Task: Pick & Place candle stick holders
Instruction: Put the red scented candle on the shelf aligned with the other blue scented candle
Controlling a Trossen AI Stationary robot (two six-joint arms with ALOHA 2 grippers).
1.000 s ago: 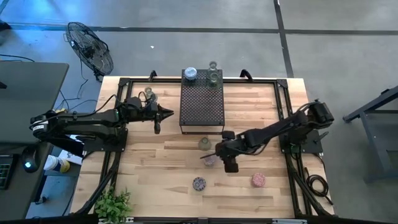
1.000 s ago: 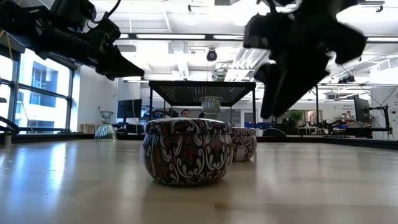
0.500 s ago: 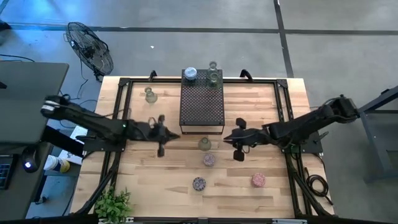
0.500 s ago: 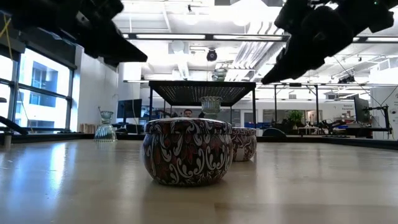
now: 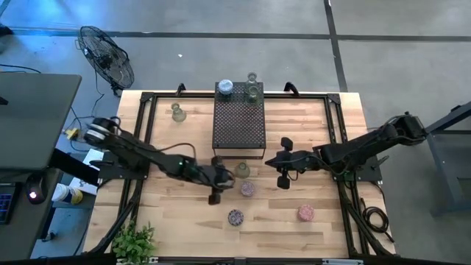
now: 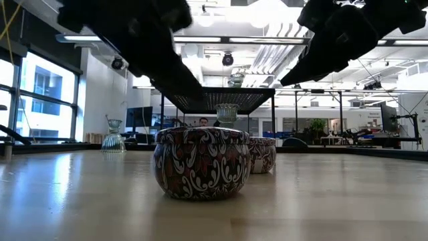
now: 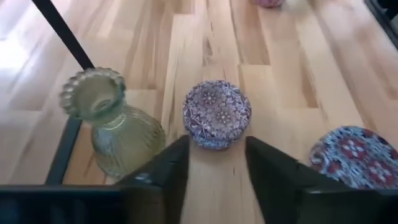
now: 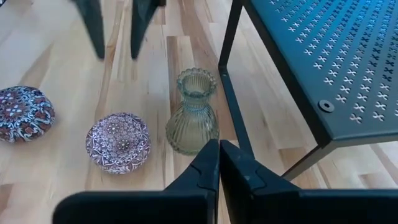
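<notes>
A greenish ribbed glass candle stick holder (image 7: 109, 127) stands upright on the table just in front of the black perforated stand (image 5: 239, 124); it also shows as the holder (image 8: 193, 115) in the right wrist view. My left gripper (image 7: 214, 168) hovers open beside it, its fingers framing a patterned round tin (image 7: 216, 114) without touching. My right gripper (image 8: 217, 165) is shut and holds nothing, to the right of the holder, above the table. Two more holders (image 5: 252, 90) stand on the stand's far end, and one holder (image 5: 176, 111) stands on the table at the far left.
Three patterned round tins lie on the table: one (image 5: 248, 188) just near of the greenish holder, one (image 5: 235, 217) near the front edge, one (image 5: 305, 213) at the front right. A potted plant (image 5: 134, 241) sits at the front left corner.
My left gripper has swept from the table's left side toward the right and near edges, ending beside the greenish holder in front of the stand. My right gripper has drawn back from above the middle tin toward the right and up, then held still.
</notes>
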